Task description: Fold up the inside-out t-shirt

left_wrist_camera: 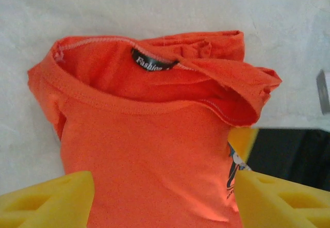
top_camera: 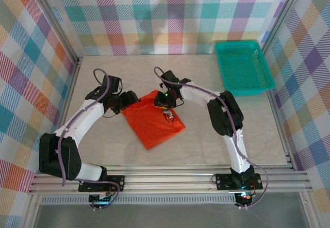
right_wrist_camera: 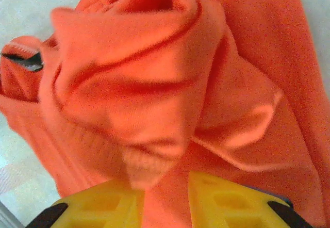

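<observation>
Plaid cloth walls close in a pale marbled tabletop [top_camera: 216, 140], with a teal basket [top_camera: 242, 67] at its far right. Near the middle lies the t-shirt [top_camera: 154, 122], partly folded and bunched at the collar. The left tool [left_wrist_camera: 164, 179] stands wide apart over the collar end, holding nothing. The right tool [right_wrist_camera: 165, 186] is nearly closed around a fold; whether it truly grips, I cannot tell. The fold looks half done. Next, flatten that bunched edge and lay it over evenly.
</observation>
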Robot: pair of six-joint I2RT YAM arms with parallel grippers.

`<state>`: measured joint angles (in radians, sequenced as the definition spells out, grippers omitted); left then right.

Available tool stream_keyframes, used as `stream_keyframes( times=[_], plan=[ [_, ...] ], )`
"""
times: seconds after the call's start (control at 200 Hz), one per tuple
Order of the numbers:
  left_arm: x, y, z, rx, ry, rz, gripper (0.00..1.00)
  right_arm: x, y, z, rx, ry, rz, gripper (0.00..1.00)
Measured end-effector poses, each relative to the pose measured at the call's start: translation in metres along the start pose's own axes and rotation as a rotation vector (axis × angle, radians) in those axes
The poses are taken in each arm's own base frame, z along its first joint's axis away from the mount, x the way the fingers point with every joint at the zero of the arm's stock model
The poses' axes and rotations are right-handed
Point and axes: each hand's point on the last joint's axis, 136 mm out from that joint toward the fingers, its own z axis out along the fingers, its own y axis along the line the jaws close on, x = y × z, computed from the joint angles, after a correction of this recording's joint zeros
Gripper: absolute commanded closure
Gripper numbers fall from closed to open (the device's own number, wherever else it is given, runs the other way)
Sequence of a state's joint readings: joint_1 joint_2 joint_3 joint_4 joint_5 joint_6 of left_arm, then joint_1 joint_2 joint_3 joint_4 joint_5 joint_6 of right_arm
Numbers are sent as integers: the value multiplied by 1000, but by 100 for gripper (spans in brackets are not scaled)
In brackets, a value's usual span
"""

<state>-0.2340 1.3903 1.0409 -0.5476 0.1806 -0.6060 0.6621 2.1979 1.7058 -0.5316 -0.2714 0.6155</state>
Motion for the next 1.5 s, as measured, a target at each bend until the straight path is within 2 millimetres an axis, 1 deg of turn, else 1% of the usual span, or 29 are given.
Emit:
stream_keyframes(
  times=[0.065, 0.13, 0.22, 0.295, 0.345, 0.405, 0.455, 0.505, 0.58, 0.64, 0.705, 0.765, 0.815, 0.885, 0.96, 1.015, 1.065, 1.1, 1.145, 1.19, 1.22, 1.275, 1.345, 1.41, 1.5],
  plan=[
    [5, -1, -5, 22, -1, -9, 28, -5, 1, 5, -1, -2, -1, 71],
    [9, -2, -9, 53, -7, -19, 29, -15, 7, 9, -15, -16, -4, 71],
    [18, 1, -10, 83, -3, -38, 30, -39, 24, 13, -51, -53, -14, 71],
    [30, 10, -4, 75, 18, -53, 30, -61, 38, 15, -81, -92, -20, 71],
    [36, 17, 0, 58, 34, -60, 30, -75, 44, 15, -96, -114, -21, 71],
    [40, 21, 2, 48, 44, -63, 30, -87, 49, 15, -108, -132, -20, 71],
    [39, 21, 2, 49, 44, -63, 30, -95, 48, 16, -110, -138, -10, 70],
    [39, 21, 2, 53, 45, -62, 29, -101, 43, 15, -113, -135, 5, 65],
    [41, 19, 3, 64, 60, -59, 29, -105, 27, 10, -100, -115, 36, 60],
    [44, 17, 6, 75, 81, -60, 29, -105, 15, 6, -89, -98, 41, 58],
    [48, 17, 13, 78, 110, -62, 29, -96, 0, -1, -80, -68, 53, 57],
    [50, 20, 22, 68, 131, -66, 28, -74, -15, -11, -67, -24, 68, 56],
    [51, 23, 29, 56, 146, -68, 28, -50, -23, -20, -62, 14, 71, 56],
    [53, 28, 43, 36, 168, -65, 28, -17, -25, -32, -65, 52, 62, 56],
    [57, 36, 63, 4, 206, -68, 29, 9, -24, -42, -82, 71, 41, 56],
    [60, 41, 78, -18, 233, -69, 30, 24, -26, -43, -97, 79, 33, 56],
    [62, 43, 89, -41, 260, -64, 30, 41, -31, -39, -105, 92, 30, 56],
    [57, 39, 92, -39, 262, -58, 30, 52, -37, -35, -102, 106, 38, 56],
    [47, 26, 96, -22, 239, -26, 30, 68, -48, -28, -89, 130, 54, 57],
    [42, 15, 103, -12, 232, 3, 30, 85, -58, -21, -72, 154, 73, 57],
    [39, 9, 108, -9, 231, 20, 30, 92, -56, -21, -93, 161, 73, 57],
    [37, 1, 116, -9, 235, 44, 29, 95, -55, -26, -96, 132, 69, 57],
    [33, -8, 121, -4, 240, 71, 29, 111, -58, -29, -81, 125, 73, 57],
    [29, -14, 121, -9, 240, 94, 28, 129, -58, -30, -63, 138, 69, 56],
    [18, -20, 112, -31, 230, 133, 28, 135, -56, -37, -38, 128, 52, 54]
  ],
)
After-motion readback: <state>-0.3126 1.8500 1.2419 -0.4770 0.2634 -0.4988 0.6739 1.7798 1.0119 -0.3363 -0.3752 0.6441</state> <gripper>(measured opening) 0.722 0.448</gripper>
